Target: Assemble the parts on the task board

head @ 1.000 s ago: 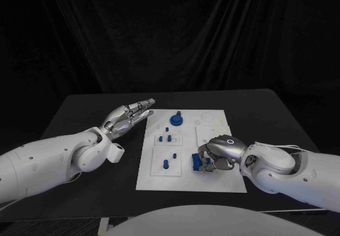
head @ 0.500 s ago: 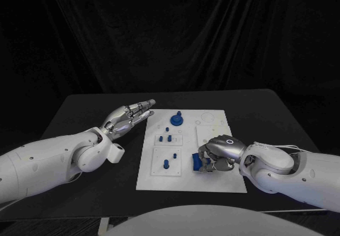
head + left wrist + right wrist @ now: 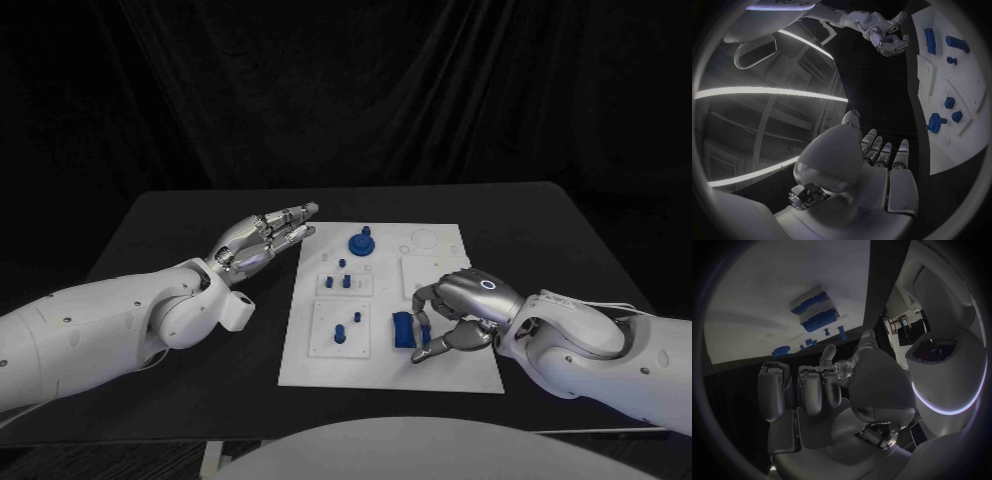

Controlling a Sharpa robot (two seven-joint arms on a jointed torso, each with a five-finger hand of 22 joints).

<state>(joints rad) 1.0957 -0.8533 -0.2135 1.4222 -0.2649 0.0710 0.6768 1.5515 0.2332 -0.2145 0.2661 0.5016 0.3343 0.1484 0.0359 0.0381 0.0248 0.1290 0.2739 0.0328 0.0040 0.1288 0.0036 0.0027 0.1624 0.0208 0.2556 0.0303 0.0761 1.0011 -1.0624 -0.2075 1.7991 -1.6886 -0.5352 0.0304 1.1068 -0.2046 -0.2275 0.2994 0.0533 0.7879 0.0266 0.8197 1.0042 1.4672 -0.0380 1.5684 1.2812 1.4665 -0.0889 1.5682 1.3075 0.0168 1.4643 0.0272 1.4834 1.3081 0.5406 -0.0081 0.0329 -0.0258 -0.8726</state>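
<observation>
Right hand (image 3: 459, 312) over near right part of task board (image 3: 433, 375), fingers nearly closed, gripping nothing; blue block (image 3: 401, 329) flat on board just beside fingertips. Left hand (image 3: 260, 240) off board's far left edge, fingers extended, empty.

White task board (image 3: 444, 372); blue parts (image 3: 400, 330); black table (image 3: 173, 225); silver hands, white arms.

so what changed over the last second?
The right hand let go of the blue block near the front of the white board and drew back toward the robot's right, fingers still nearly closed. The block lies on the board, uncovered. The left hand and the other blue parts stayed put.
</observation>
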